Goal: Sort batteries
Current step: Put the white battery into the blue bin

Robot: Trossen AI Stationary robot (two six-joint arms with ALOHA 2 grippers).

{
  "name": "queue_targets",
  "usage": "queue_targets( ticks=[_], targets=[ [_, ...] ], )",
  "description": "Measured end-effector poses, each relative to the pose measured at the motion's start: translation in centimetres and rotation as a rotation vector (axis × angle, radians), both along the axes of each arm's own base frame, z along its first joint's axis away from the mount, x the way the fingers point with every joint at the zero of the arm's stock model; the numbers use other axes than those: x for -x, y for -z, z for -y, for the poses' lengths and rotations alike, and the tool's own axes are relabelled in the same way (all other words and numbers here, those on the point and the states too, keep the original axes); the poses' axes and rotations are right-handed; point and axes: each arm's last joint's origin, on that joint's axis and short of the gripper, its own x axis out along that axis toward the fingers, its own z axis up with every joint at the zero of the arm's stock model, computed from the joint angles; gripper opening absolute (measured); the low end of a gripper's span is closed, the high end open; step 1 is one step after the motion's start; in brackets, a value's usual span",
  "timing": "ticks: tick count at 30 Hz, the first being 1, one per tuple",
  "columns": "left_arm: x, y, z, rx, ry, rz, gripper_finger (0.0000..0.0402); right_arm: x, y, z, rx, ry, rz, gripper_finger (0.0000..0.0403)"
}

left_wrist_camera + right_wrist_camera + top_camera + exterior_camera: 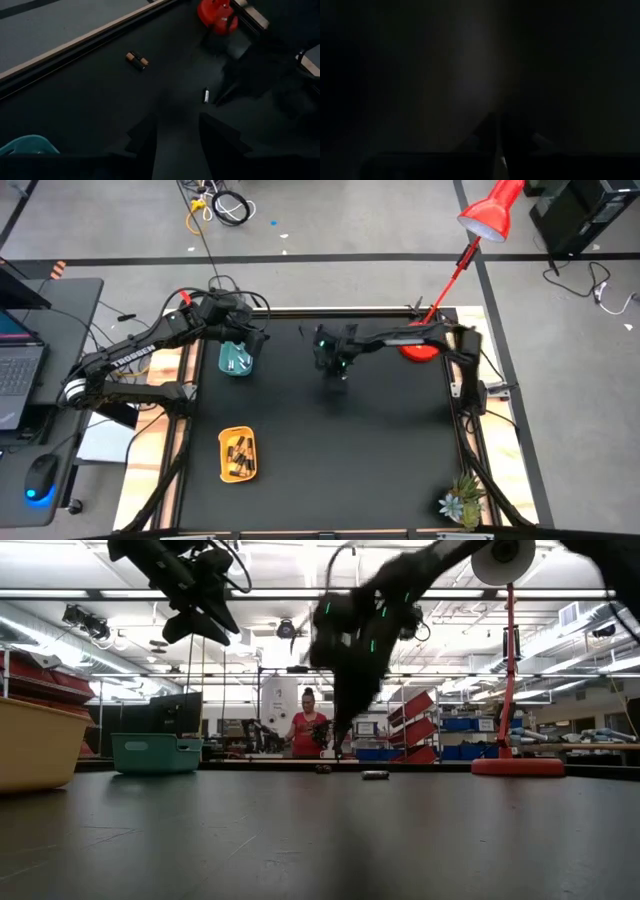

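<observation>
Two dark, copper-tipped batteries (136,60) lie side by side on the black table near its far edge. A silver battery (205,95) shows right at the tip of my right gripper (335,368), which points steeply down at mid-table, a little above the surface (338,745). Its fingers look shut (498,125). My left gripper (177,120) hangs open and empty high above the teal tray (237,358). The yellow tray (238,453) holds several batteries. My right gripper comes from above, slanting down, with its tip beside the silver battery (205,95). Its own wrist view is too dark to show between the fingers. It neither touches nor holds that battery.
A red lamp stands with its base (420,350) at the table's far right. A small plant (462,502) sits at the near right corner. The same small batteries (375,775) show low on the table in the low view. A person stands in the room behind.
</observation>
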Motion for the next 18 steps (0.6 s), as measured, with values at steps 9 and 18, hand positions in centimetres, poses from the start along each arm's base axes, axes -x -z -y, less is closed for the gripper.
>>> queue_targets(
  ticks=[9, 18],
  targets=[
    [-0.2, -0.4, -0.2, -0.044, 0.004, 0.036, 0.0152, 2.7, -0.9, 1.6, 0.042, -0.062, -0.073, 0.0119],
    [-0.3, -0.4, -0.2, -0.052, 0.012, 0.03, 0.0152, 4.3, 2.7, 0.5, 0.18, -0.214, -0.213, 0.0209]
  ],
)
